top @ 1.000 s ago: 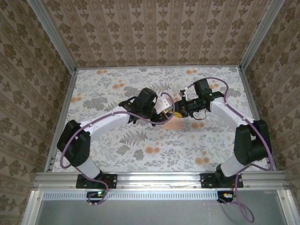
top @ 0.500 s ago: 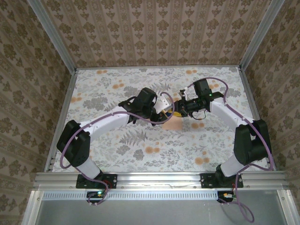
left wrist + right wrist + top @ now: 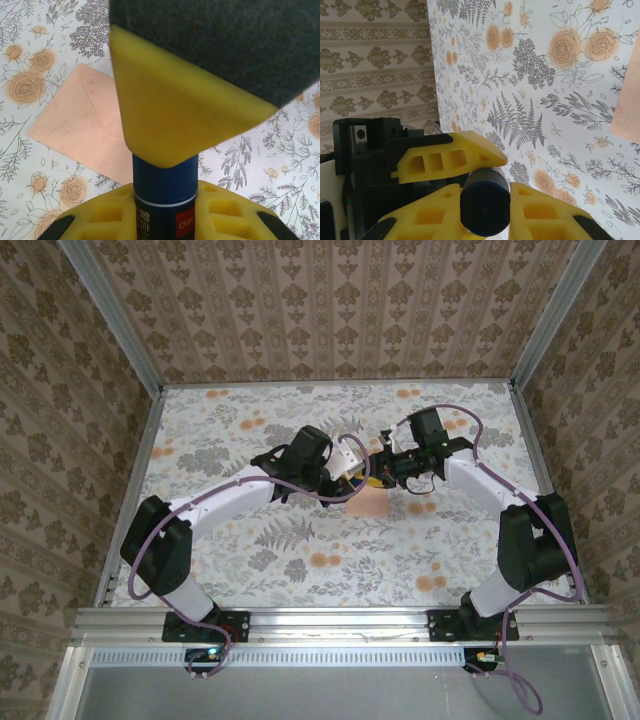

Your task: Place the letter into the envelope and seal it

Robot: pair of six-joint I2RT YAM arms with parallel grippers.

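The peach envelope (image 3: 366,502) lies flat on the floral table, its pointed flap visible in the left wrist view (image 3: 85,125). Just above it, both grippers meet on a dark blue glue stick (image 3: 369,480). My left gripper (image 3: 353,472) is shut on the stick's labelled body (image 3: 165,210). My right gripper (image 3: 386,471) is shut on its ribbed blue end (image 3: 485,201). The right gripper's yellow finger (image 3: 165,110) covers that end in the left wrist view. The envelope's edge (image 3: 627,107) shows at the right of the right wrist view. The letter is hidden.
Floral tablecloth (image 3: 300,550) spreads all round the envelope. Patterned walls (image 3: 330,310) close the table at the back and sides, with metal rails along the edges (image 3: 130,490). The two arm bases stand at the near edge.
Both grippers, with the glue stick between them, have shifted very slightly. Both grips are unchanged and the envelope has not moved.
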